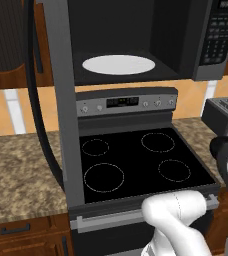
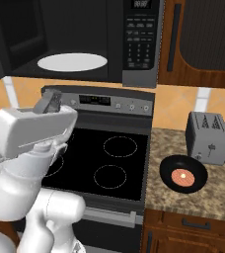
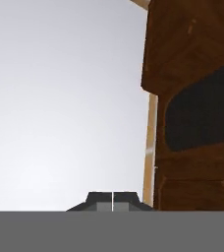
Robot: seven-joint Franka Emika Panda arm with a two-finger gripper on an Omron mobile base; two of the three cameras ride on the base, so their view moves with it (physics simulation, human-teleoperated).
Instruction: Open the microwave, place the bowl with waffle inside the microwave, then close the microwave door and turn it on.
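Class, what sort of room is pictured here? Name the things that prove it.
A home kitchen: a black glass-topped stove under an open grey-framed microwave, and a small grey toaster on a speckled stone counter.

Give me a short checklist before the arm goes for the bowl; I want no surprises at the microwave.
1. Microwave door swung open: ok, it stands wide at the left.
2. Turntable plate bare and ready for the bowl: ok.
3. Bowl with waffle inside, on the counter beside the toaster: ok.
4. Claw open for a grasp: not ok, its fingertips are shut together.
5. Claw aimed at the bowl: not ok, it faces a pale wall and a wooden cabinet.
6. Stove top between arm and microwave free of pots: ok.
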